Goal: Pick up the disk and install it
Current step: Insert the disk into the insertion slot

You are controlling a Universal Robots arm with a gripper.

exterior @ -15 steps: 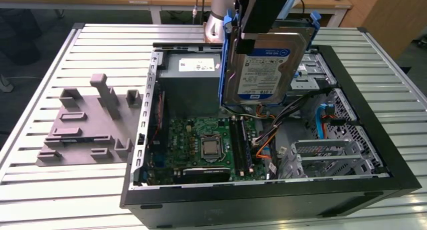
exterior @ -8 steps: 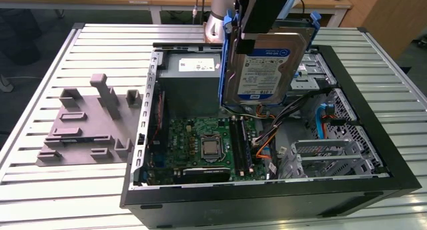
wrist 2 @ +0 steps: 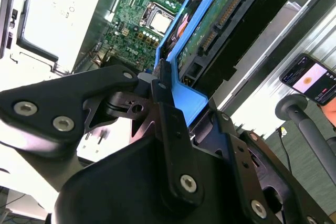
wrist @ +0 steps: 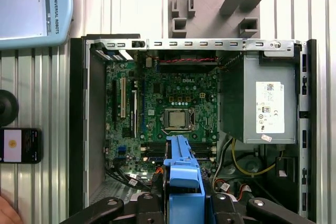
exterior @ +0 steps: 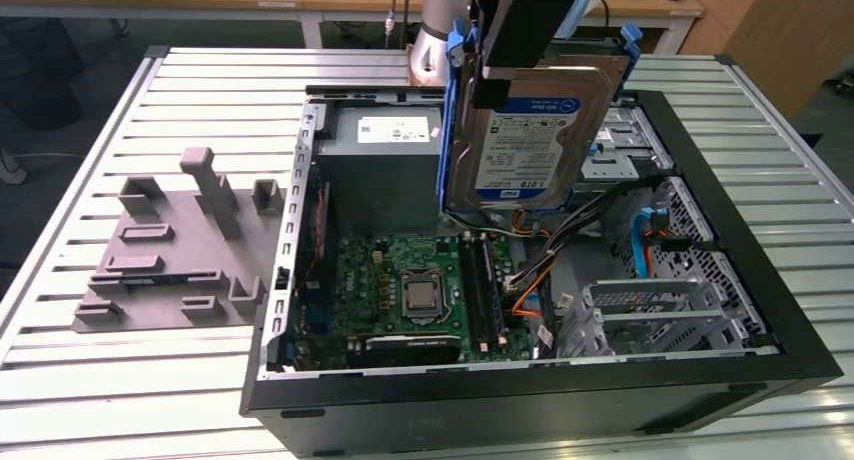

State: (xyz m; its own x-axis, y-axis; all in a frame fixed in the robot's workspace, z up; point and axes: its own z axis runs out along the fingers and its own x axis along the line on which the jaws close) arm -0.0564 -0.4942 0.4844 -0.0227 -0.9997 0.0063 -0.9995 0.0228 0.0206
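Tool (wrist 2: pixel 165 103) pinching disk (exterior: pixel 525 140) by its blue frame | held upright above open computer case (exterior: pixel 747 280) on desk (exterior: pixel 174 90) | label faces exterior view, drive clear of motherboard (exterior: pixel 414 290)

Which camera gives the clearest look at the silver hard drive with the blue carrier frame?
The exterior view: the silver hard drive in its blue carrier frame hangs label-out from the gripper above the open computer case. The second wrist view shows its connector edge; the first wrist view, just the frame's end.

Even bright indoor light, soft shadows — glare on slatted table (exterior: pixel 80 130).
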